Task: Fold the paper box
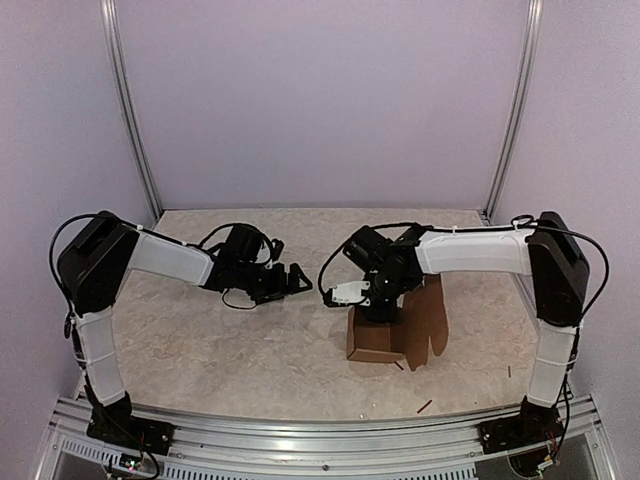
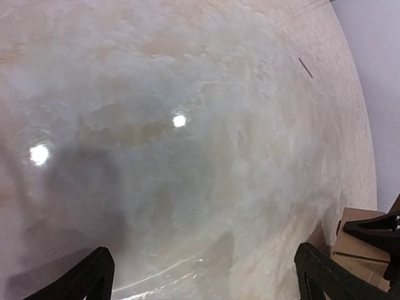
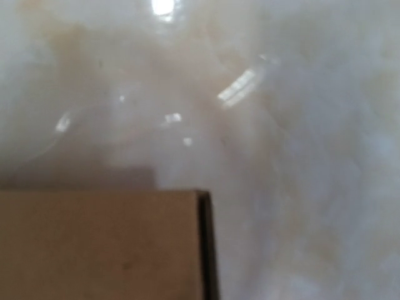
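The paper box (image 1: 372,338) is brown cardboard and stands upright on the table right of centre. A tall flap (image 1: 430,315) hangs open on its right side. My right gripper (image 1: 378,312) points down onto the top of the box, its jaws close together. I cannot tell whether they pinch any cardboard. In the right wrist view a flat brown panel of the paper box (image 3: 100,247) fills the lower left, and no fingers show there. My left gripper (image 1: 298,277) hovers left of the box, open and empty. The left wrist view has its fingers (image 2: 94,275) spread wide, with the paper box (image 2: 359,244) at the lower right.
Thin dark sticks lie on the table: one (image 1: 424,406) near the front, one (image 1: 398,365) by the box's base, one (image 1: 508,371) towards the right. Another stick (image 2: 305,67) shows in the left wrist view. Lilac walls enclose the marbled table (image 1: 200,340).
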